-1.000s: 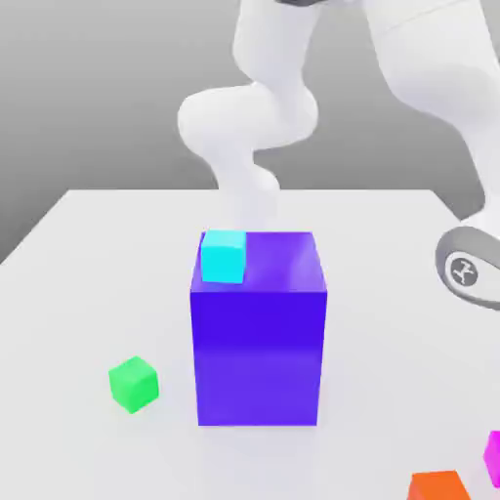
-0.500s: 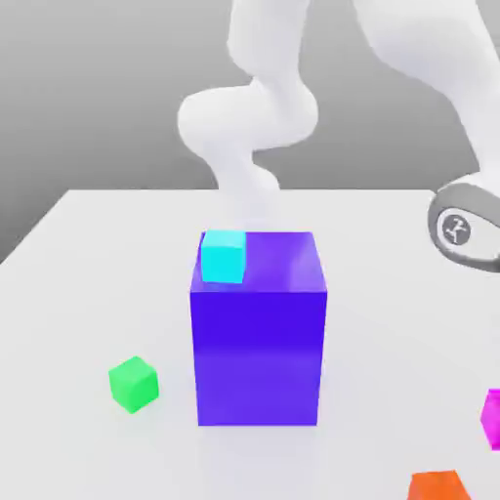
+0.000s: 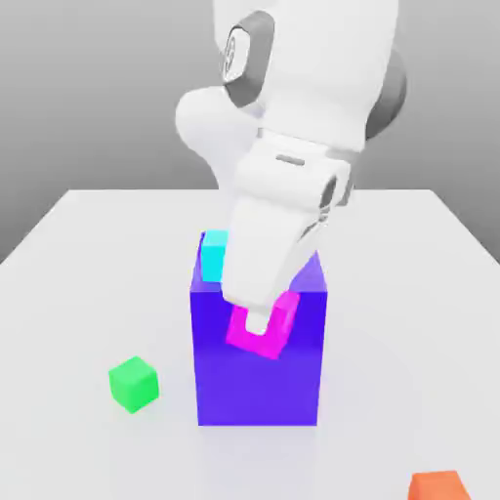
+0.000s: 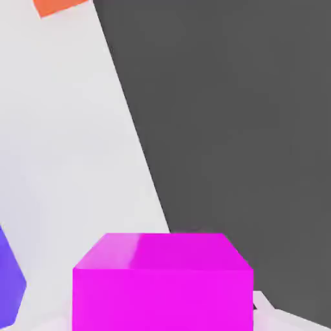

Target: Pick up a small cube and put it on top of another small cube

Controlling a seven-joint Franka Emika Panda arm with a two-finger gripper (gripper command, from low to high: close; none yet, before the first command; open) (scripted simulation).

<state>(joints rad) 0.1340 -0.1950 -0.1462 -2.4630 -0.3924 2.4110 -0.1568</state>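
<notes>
My gripper is shut on the small magenta cube and holds it in the air, in front of the upper part of the big blue-violet block in the exterior view. The hand view has the magenta cube close up between the fingers. A small cyan cube sits on the top of the block at its front corner on the exterior view's left. My hand covers part of it.
A small green cube lies on the white table to the exterior view's left of the block. A small orange cube lies at the front on the exterior view's right. The hand view also catches the orange cube and the block's edge.
The gripper shut on the magenta cube at the front right and lifted it off the table. The arm then swung left to the middle, in front of the blue-violet block.
</notes>
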